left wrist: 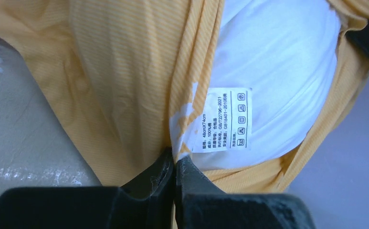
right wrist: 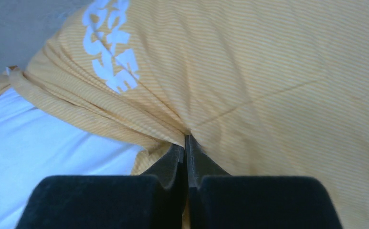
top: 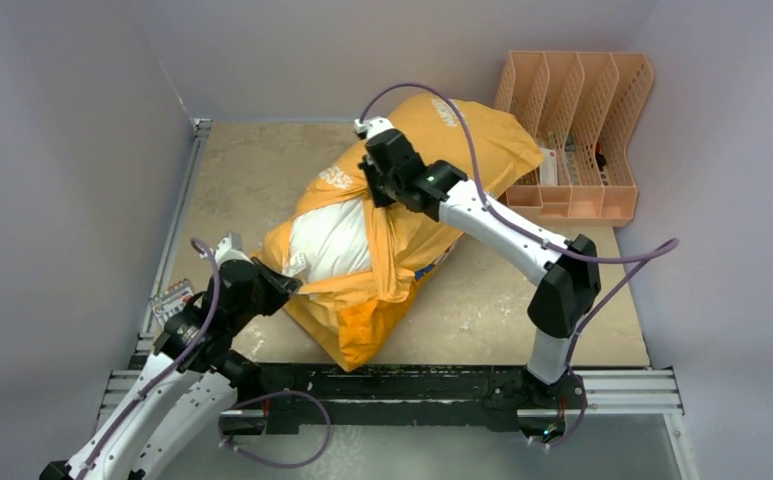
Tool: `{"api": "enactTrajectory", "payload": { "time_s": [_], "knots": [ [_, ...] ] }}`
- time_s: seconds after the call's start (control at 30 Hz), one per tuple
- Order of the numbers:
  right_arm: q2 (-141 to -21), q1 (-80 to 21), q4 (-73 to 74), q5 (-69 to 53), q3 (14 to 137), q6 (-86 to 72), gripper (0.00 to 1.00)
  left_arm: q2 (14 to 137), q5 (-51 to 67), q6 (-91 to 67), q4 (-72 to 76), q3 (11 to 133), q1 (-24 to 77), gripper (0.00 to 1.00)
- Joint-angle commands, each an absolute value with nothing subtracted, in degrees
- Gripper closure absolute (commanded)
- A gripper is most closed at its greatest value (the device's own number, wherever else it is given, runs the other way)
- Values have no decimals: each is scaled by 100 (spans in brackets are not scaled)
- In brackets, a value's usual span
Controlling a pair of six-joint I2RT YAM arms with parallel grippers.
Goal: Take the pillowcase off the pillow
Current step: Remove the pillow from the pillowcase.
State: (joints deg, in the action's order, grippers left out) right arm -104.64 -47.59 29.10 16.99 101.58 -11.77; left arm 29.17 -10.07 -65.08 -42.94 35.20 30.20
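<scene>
Pinching pillowcase edge beside plump white pillow's care label (left wrist: 226, 120) in left end effector (left wrist: 174, 160), and bunched orange-yellow fabric pillowcase (right wrist: 268, 71) in right end effector (right wrist: 186, 140), ready to peel off.

Overhead, two wrist close-ups on pillowcase (top: 492, 150)

I work over a beige mottled tabletop (top: 252, 170) between pale grey walls (top: 62, 150). A peach slotted organiser (top: 602, 205) stands at its far right corner; metal rails (top: 632, 393) edge the near side.
</scene>
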Motion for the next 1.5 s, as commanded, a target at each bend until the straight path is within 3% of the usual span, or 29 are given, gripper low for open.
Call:
{"api": "enactTrajectory", "payload": {
  "time_s": [0.0, 0.07, 0.23, 0.3, 0.4, 0.63, 0.7, 0.8, 1.03, 1.13, 1.3, 1.47],
  "knots": [
    [-9988, -4088, 3198, 2332, 9607, -1516, 100, 2588, -1913, -6617, -5613, 3745, 2988, 100],
    [-9792, -4092, 3031, 1981, 9216, -1748, 100, 2537, -1915, -6629, -5625, 3717, 2987, 100],
    [-9304, -4154, 2408, 1225, 8000, -2064, 100, 2683, -1761, -6443, -5085, 3856, 2986, 56],
    [-9179, -4159, 2404, 1056, 7592, -2214, 100, 2850, -1839, -6277, -4890, 4034, 2988, 44],
    [-9040, -4167, 2437, 884, 7235, -2345, 100, 3230, -1933, -5923, -4687, 4421, 2988, 36],
    [-8693, -4190, 2466, 728, 6803, -2498, 100, 4237, -1851, -5291, -4066, 5135, 2988, 29],
    [-8659, -4188, 2523, 765, 6792, -2520, 100, 4627, -2029, -5207, -4300, 5179, 2988, 30],
    [-8651, -4184, 2625, 835, 6871, -2535, 100, 4886, -2053, -5174, -4471, 4923, 2988, 39],
    [-8719, -4182, 3126, 1219, 7238, -2599, 100, 3876, -1832, -5587, -4821, 4233, 2988, 77],
    [-8719, -4175, 3178, 1529, 7257, -2543, 100, 3523, -2037, -5832, -5268, 4234, 2988, 100],
    [-8735, -4175, 3134, 1340, 7381, -2543, 100, 3485, -2007, -5847, -5417, 4198, 2988, 100],
    [-8679, -4182, 2876, 958, 7623, -2372, 94, 3674, -1857, -5680, -5222, 4256, 2988, 100]
  ]
}}
